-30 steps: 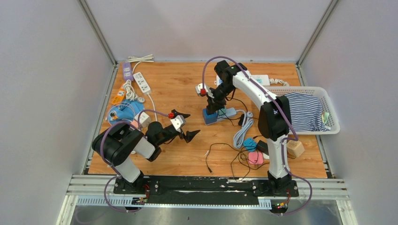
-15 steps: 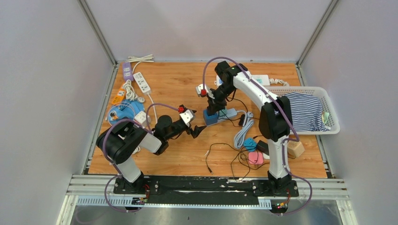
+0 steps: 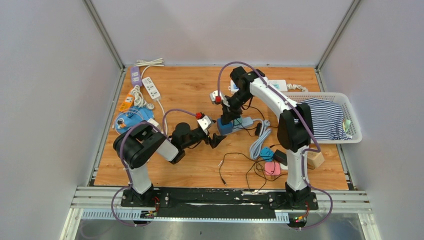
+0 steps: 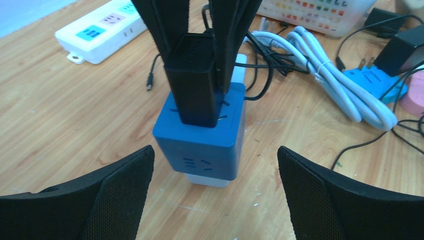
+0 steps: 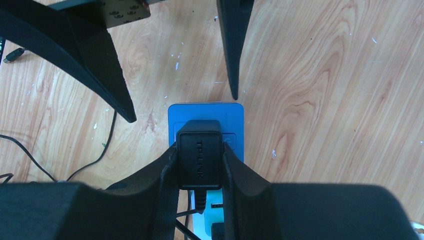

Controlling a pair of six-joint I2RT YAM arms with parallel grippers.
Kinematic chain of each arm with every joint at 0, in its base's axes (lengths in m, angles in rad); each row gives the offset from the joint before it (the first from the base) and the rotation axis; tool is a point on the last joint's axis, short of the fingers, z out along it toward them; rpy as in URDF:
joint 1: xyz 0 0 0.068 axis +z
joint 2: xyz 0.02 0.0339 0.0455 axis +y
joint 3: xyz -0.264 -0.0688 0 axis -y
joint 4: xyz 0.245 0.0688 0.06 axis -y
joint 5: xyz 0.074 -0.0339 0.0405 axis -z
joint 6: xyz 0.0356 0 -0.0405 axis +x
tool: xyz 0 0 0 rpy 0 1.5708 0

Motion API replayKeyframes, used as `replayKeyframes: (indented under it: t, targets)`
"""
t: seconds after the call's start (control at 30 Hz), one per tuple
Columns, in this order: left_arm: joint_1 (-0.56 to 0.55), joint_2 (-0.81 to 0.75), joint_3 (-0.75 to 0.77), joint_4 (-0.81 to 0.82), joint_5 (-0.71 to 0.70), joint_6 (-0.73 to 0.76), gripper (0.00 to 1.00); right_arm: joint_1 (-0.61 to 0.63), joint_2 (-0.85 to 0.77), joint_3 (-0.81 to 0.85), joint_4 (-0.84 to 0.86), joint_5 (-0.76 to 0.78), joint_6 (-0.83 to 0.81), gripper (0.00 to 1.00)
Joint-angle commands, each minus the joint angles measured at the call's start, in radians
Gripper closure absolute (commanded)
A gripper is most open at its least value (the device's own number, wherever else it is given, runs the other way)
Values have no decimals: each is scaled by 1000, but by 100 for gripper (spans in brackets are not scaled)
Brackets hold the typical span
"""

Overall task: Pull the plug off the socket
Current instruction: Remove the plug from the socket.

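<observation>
Your right gripper [image 5: 200,150] had its jaws clamped on the black plug [image 4: 192,80], one finger pressed to each side of it, reaching down from above. The plug stood upright on the top face of the blue socket [image 4: 200,145], plugged in and not lifted clear, with its black cord trailing off behind. The socket stood on the wooden table [image 4: 65,120], near the middle, with a pale base showing under the blue cube. Your left gripper [image 4: 215,160] hung low over the table just beside the socket, on its near left side, jaws spread wide apart, one out to each side of the cube and touching neither it nor the plug. Beyond the socket lay a white power strip [image 4: 97,32], and off to one side a bundled white cable [image 4: 325,75]. Farther right on the table, a white basket [image 3: 320,94] held a striped cloth [image 3: 325,120]
</observation>
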Motion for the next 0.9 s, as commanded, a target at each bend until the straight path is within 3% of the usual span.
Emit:
replayKeyframes:
  t: [0.0, 0.27, 0.87]
  targets:
    - [-28, 49, 11, 67, -34, -60, 7, -6, -31, -43, -84, -79, 19, 100]
    - [-28, 95, 8, 125, -64, -108, 10, -25, -20, -50, -85, -103, 33, 100]
    - [-25, 208, 81, 212, 57, -169, 17, -31, -11, -79, -132, -158, -16, 100]
